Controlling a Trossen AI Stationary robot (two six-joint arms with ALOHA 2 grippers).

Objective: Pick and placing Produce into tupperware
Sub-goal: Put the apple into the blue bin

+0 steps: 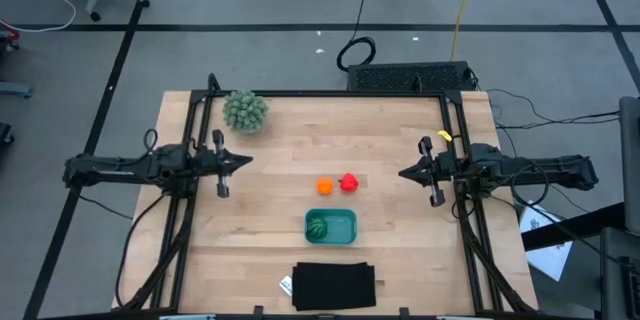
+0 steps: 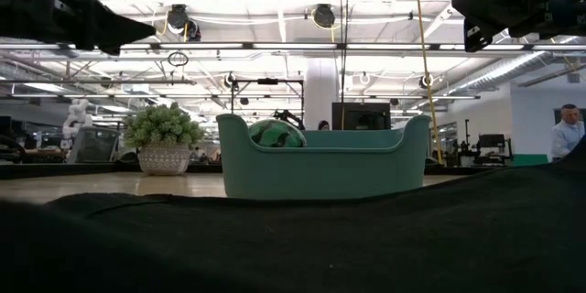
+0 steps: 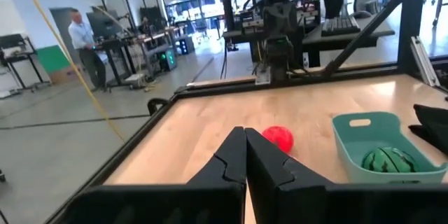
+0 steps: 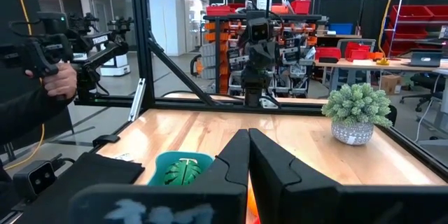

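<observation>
One of three done: the striped green piece [image 1: 318, 227] lies in the tupperware [image 1: 345, 226], the orange piece [image 1: 325, 186] and red piece [image 1: 349, 182] remain on the table just beyond it, and the left gripper [image 1: 247, 159] and right gripper [image 1: 403, 172], fingers pressed together, wait at opposite edges.

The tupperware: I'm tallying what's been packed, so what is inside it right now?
The tupperware holds only the dark green striped piece, at one end. The orange piece and red piece lie outside on the table. Nothing shows whether anything is beneath the striped piece.
</observation>
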